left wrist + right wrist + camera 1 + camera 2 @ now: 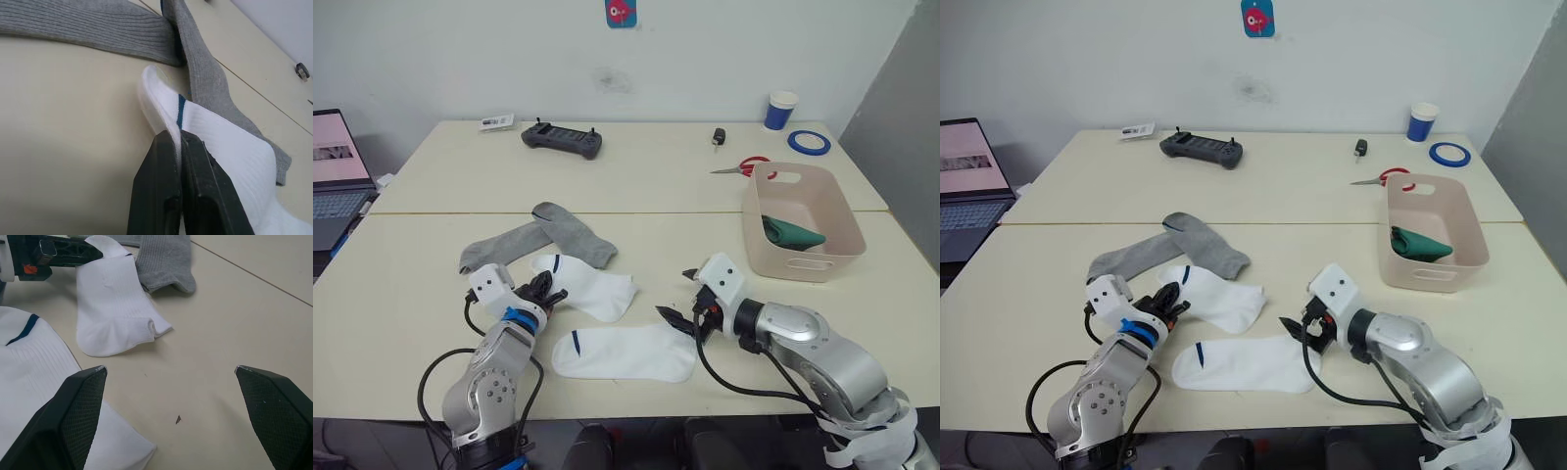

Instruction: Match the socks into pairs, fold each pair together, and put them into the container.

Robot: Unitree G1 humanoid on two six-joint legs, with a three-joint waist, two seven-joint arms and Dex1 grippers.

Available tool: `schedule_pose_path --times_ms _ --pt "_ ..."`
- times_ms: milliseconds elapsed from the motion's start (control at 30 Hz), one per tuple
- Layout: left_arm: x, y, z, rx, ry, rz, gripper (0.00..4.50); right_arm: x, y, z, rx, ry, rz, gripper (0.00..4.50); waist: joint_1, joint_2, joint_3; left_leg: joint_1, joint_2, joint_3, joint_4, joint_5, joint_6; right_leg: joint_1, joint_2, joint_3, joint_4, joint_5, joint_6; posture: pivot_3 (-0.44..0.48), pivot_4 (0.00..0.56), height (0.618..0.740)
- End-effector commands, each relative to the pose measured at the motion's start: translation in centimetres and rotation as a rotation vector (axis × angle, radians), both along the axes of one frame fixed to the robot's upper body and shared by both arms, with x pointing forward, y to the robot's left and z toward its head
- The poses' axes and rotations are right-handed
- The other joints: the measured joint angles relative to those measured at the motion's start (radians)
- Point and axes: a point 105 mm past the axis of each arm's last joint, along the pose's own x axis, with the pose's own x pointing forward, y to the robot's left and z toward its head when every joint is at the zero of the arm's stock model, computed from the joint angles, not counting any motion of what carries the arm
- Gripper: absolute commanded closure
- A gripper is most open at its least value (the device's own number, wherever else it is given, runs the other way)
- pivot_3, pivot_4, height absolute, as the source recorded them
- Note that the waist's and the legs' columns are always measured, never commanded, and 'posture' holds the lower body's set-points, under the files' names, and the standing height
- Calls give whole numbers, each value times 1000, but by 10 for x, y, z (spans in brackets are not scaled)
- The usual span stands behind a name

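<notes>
We saw the left gripper (551,290) low over the table (431,294), its two black fingers (166,191) pressed together on the toe end of the upper white sock (597,286) — the pinch came just beside the thin navy stripe, and the toe fabric stood up a little where it was caught. That sock lay flat on the table with its cuff pointing toward the robot's right. Behind it, the two grey socks (533,241) lay crossed over one another, and one of them touched the white sock's far edge.

The lower white sock (626,353) rested nearer the table's front edge, stripe end toward the left arm. The right gripper (685,299) hovered at that sock's cuff end, jaws spread wide and holding nothing; in the right wrist view its two fingertips (80,396) stood well apart, with bare tabletop between them and a corner of the sock under one finger.

The container (798,257) stood on the robot's right side of the table — a dark green sock bundle (790,233) lay inside it against the near wall. We could not tell whether that bundle was one sock or two.

Farther back sat a black controller (562,139), red-handled scissors (744,167), a roll of blue tape (809,143) and a blue-and-white paper cup (781,110).
</notes>
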Motion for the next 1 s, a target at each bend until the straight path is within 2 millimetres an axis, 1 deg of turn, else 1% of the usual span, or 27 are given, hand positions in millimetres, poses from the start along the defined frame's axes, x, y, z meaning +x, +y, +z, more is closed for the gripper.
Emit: schedule_pose_path --times_ms 33,100,133,200,233,267,300,367,400,500,567,667,733,767,867,933,1000 --pt "-10 3 15 45 -56 -48 3334 -3 7 10 18 -43 32 0 -3 0 0 0 0 0 0 0 0 0 0 0 0 0 0 0 150 740" --pt "-17 14 12 77 -42 -54 2754 -4 7 10 20 -41 34 0 -3 0 0 1 0 0 0 0 0 0 0 0 0 0 0 0 150 740" --pt "-20 18 12 96 -39 -63 2395 -4 7 10 21 -42 35 0 -3 0 0 1 1 0 -1 0 0 0 1 0 0 0 0 0 150 740" --pt "-25 29 11 170 -29 -132 1760 -5 8 10 25 -41 38 0 -3 0 0 1 1 0 -1 0 0 0 1 0 0 0 0 0 150 740" --pt "-27 32 10 187 -23 -157 1531 -5 9 10 27 -41 40 0 -3 0 0 1 1 0 -1 0 0 0 1 0 0 0 0 0 150 740" --pt "-27 37 9 198 -13 -168 1158 -5 9 10 29 -42 42 0 -2 0 0 0 1 -1 -1 0 0 0 1 -1 0 0 0 0 150 740" --pt "-26 43 8 199 2 -182 877 -6 10 10 32 -42 45 0 -2 0 0 0 1 0 -1 0 0 0 1 0 0 0 0 0 150 740" --pt "-18 56 7 212 30 -205 877 -6 11 11 37 -43 51 0 0 0 0 1 0 0 -1 0 0 0 0 0 0 0 0 0 150 740" --pt "-16 58 7 203 42 -230 877 -6 12 11 38 -44 53 0 1 0 0 0 0 -1 -1 0 0 0 0 -1 0 0 0 0 150 740" --pt "-7 56 3 209 102 -325 877 -7 14 12 41 -45 60 0 1 0 0 0 0 0 -1 0 0 0 0 -1 -1 0 0 0 150 740" --pt "4 59 7 211 98 -341 877 -7 15 12 43 -46 63 0 1 0 0 0 0 -1 -1 0 0 0 0 -1 -1 0 0 0 150 740" --pt "30 65 15 243 81 -334 877 -7 16 12 44 -47 63 0 2 0 0 0 0 -1 -1 0 0 0 0 -2 0 0 0 0 150 740" --pt "39 62 15 252 86 -354 877 -6 17 11 44 -48 62 0 0 0 0 0 0 -1 -1 0 0 -1 0 -2 0 0 0 0 150 740" --pt "44 57 14 244 93 -375 877 -6 18 11 44 -48 61 0 -1 0 0 0 0 -1 -1 0 0 -1 0 -2 0 0 0 0 150 740" --pt "52 42 12 242 124 -459 1469 -6 19 8 38 -40 55 0 -1 0 0 0 0 -1 -1 0 0 -1 0 -1 0 0 0 0 150 740" --pt "52 39 11 250 149 -494 2119 -6 20 6 29 -34 54 0 -2 0 0 0 0 -1 -1 0 0 -1 0 -2 0 0 0 0 150 740" --pt "49 38 10 264 164 -531 2660 -6 24 5 25 -30 60 0 -3 -1 0 0 0 -1 -1 0 0 -1 0 -1 0 0 0 0 150 740"
